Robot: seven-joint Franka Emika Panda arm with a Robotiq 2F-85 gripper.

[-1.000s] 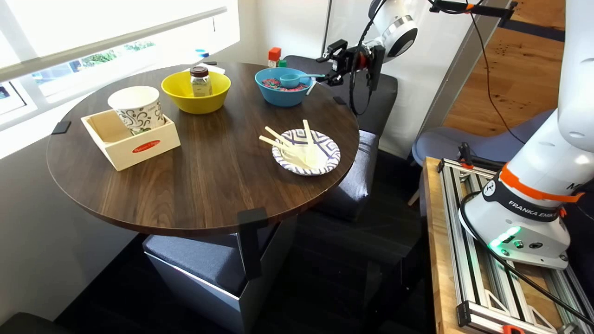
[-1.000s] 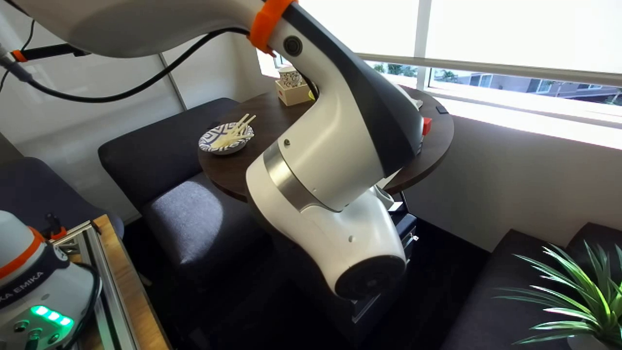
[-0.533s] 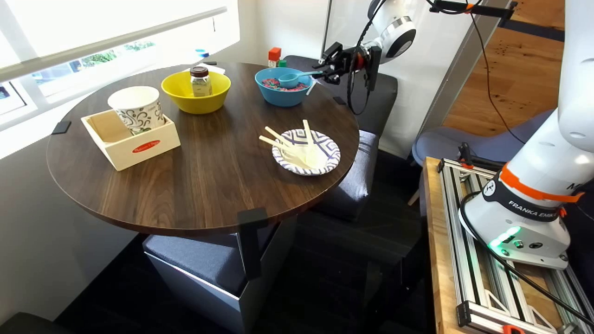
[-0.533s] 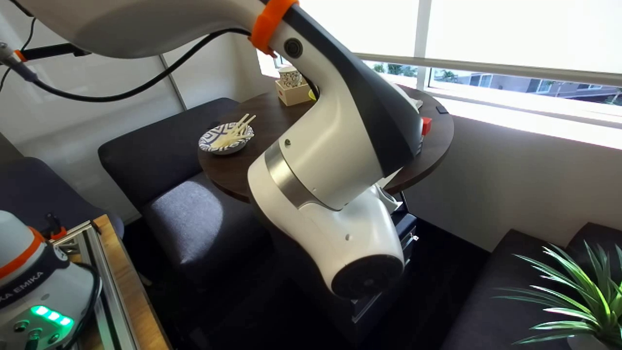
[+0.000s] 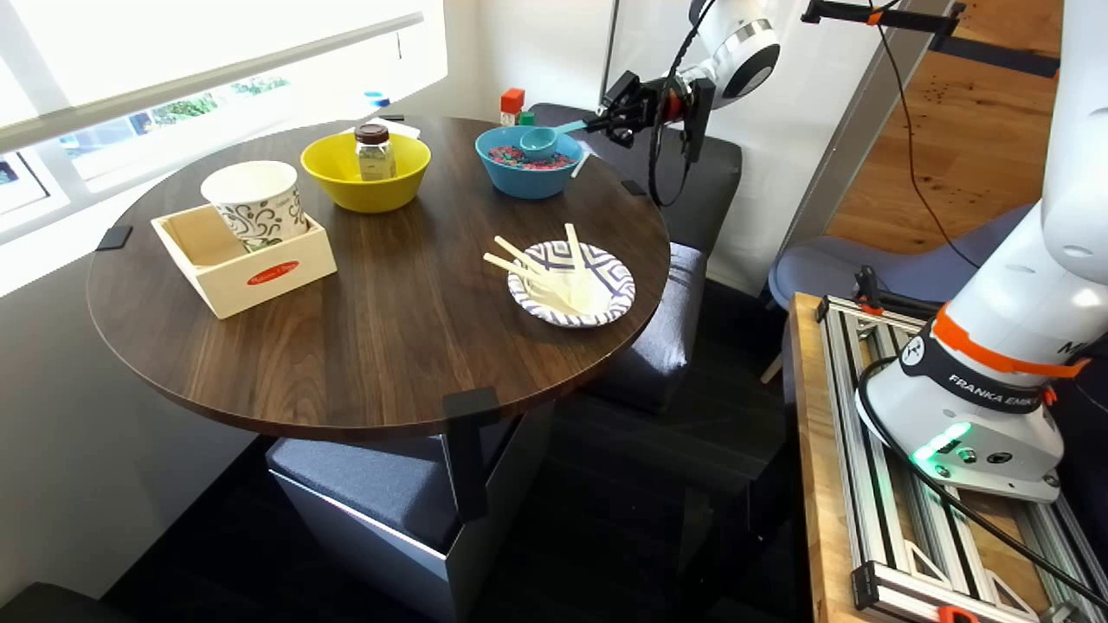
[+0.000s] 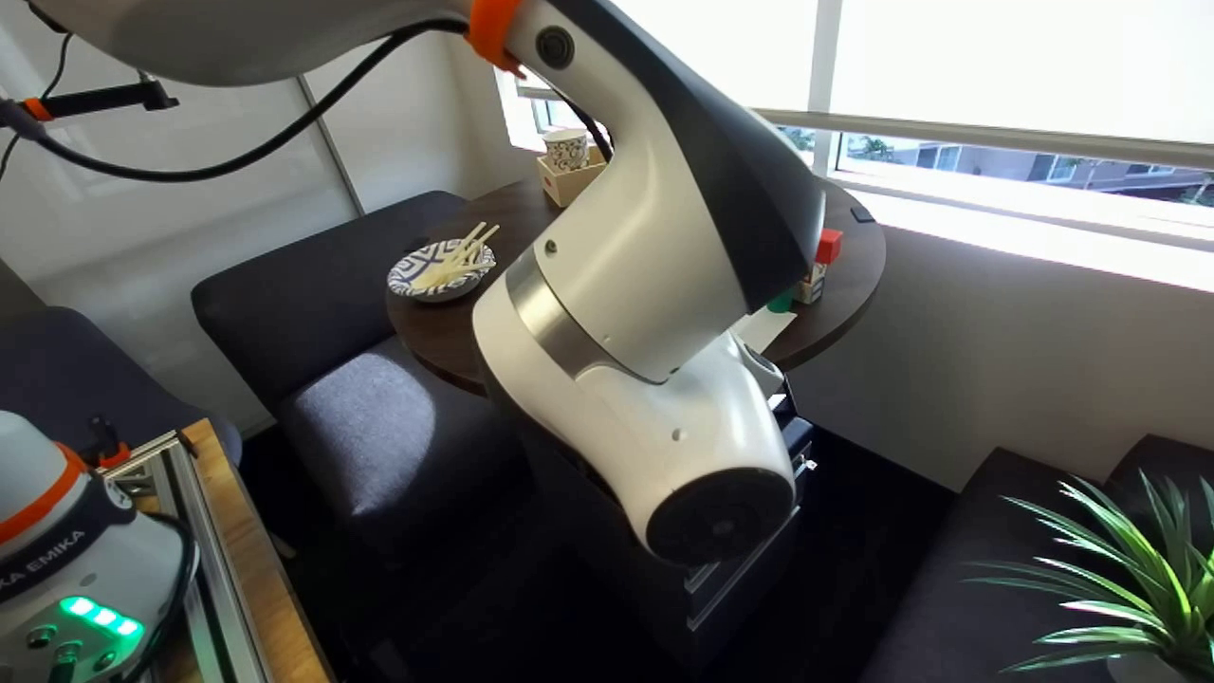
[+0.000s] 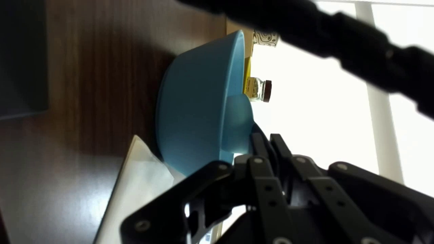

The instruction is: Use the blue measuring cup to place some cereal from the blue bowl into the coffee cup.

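The blue measuring cup (image 5: 538,144) sits over the cereal (image 5: 509,157) inside the blue bowl (image 5: 529,183), its handle slanting up past the rim. My gripper (image 5: 592,125) is shut on the end of that handle. In the wrist view the fingers (image 7: 259,144) lie close together around the thin handle, and the measuring cup (image 7: 238,123) shows beyond them at the rim of the bowl (image 7: 191,108). Whether cereal is in the measuring cup cannot be seen. The white patterned coffee cup (image 5: 262,216) stands in the wooden tray, far across the table; an exterior view also shows the coffee cup (image 6: 566,150).
A yellow bowl (image 5: 368,197) holding a spice jar (image 5: 375,156) stands between the blue bowl and the wooden tray (image 5: 303,281). Nearer the front lies a patterned plate (image 5: 613,303) with chopsticks. A red-topped box (image 5: 512,101) stands behind the blue bowl. White paper (image 7: 137,189) lies beside it.
My gripper has shut on the measuring cup's handle. The handle end has risen, and the measuring cup now tilts and sits slightly higher in the bowl. The arm has lifted a little.
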